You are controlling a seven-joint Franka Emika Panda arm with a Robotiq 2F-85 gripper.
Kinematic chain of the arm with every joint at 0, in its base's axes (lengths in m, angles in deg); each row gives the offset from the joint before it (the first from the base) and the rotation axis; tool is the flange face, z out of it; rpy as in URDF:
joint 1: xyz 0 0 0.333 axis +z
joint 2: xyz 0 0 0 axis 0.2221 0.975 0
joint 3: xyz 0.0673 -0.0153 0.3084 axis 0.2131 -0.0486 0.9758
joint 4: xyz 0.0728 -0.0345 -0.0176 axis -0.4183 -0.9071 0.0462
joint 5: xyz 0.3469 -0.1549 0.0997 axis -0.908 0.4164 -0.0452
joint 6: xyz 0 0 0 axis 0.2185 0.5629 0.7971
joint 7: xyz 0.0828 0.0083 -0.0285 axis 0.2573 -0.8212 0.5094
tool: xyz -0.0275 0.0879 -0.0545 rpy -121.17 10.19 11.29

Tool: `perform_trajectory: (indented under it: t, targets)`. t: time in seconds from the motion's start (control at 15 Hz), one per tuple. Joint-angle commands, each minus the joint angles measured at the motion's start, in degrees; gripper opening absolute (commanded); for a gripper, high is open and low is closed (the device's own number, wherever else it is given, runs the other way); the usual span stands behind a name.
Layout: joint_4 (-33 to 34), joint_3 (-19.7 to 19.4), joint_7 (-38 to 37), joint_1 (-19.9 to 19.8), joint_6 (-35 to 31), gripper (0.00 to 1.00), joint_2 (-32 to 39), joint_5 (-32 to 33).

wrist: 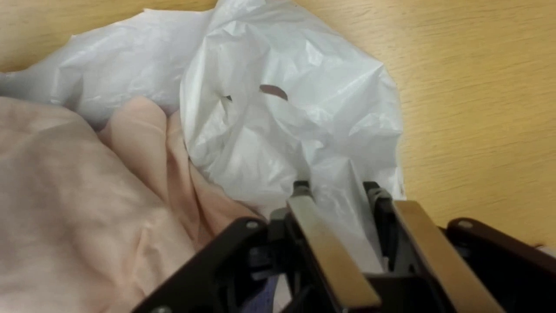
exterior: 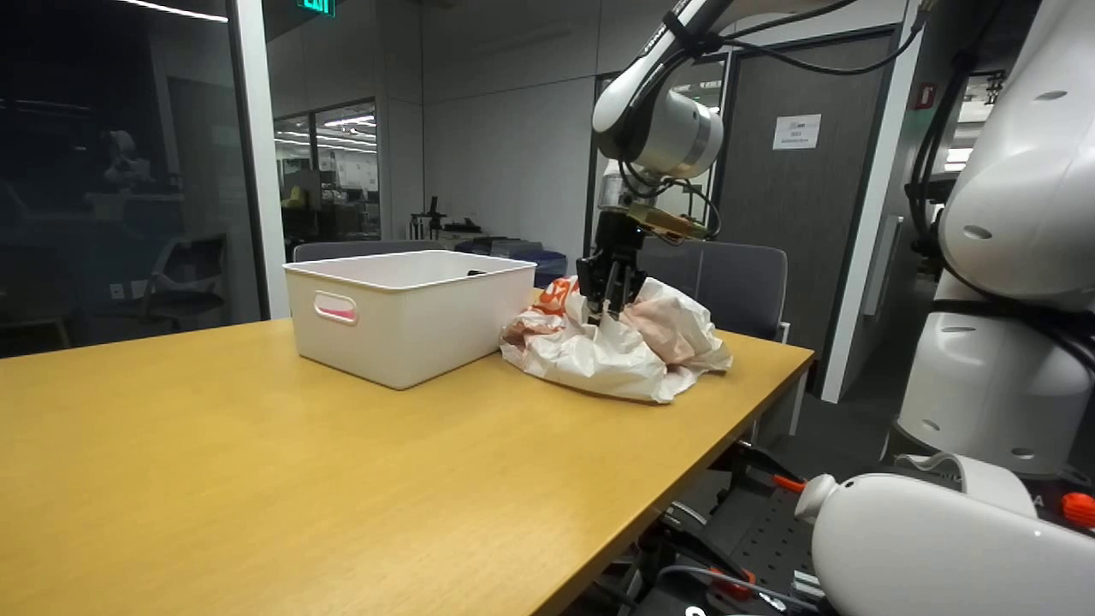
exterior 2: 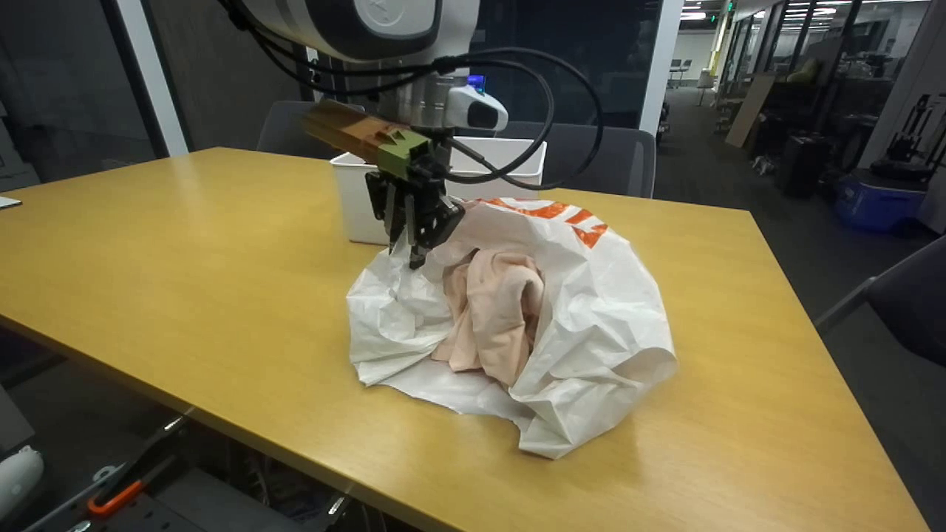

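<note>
In an exterior view, my claw point(exterior: 604, 313) points down at a white bag point(exterior: 590, 358) and touches its top. The bag is all crumpled and lies on the yellow table point(exterior: 299, 462), near the edge. A white box point(exterior: 453, 329) stands just beside the bag. Something pink point(exterior: 339, 314) shows through a slot point(exterior: 334, 302) in its side. Behind the table I see a gray chair point(exterior: 740, 274) and a dark door point(exterior: 808, 205) with a paper point(exterior: 796, 132) stuck on it.

In an exterior view, a pink cloth point(exterior 2: 494, 310) peeks out of the open bag. My claw touches the bag at one side of the cloth. Orange marks point(exterior 2: 545, 210) run along the top of the bag. The box is behind my claw and the bag. A blue tub point(exterior 2: 879, 199) sits on the floor point(exterior 2: 720, 174), well apart from the table.

In the wrist view, my two fingers point(wrist: 325, 248) stand apart, and some of the white bag lies in the gap between them. The cloth lies just beside them in folds. A little dark hole point(wrist: 273, 91) shows in the bag. Past the bag's edge I see the wood of the table.
</note>
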Motion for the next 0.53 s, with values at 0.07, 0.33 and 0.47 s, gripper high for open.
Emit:
perform_trajectory:
  t: [0.07, 0.33, 0.47]
  targets:
    - [1.2, -1.2, 1.4, -0.2, 0.4, 0.01, 0.6, -2.1]
    - [1.7, -1.9, 0.6, -0.7, 4.0, 0.0, -0.3, -1.4]
    - [2.0, -1.9, -0.4, -1.4, 7.5, 0.0, -2.9, 1.0]
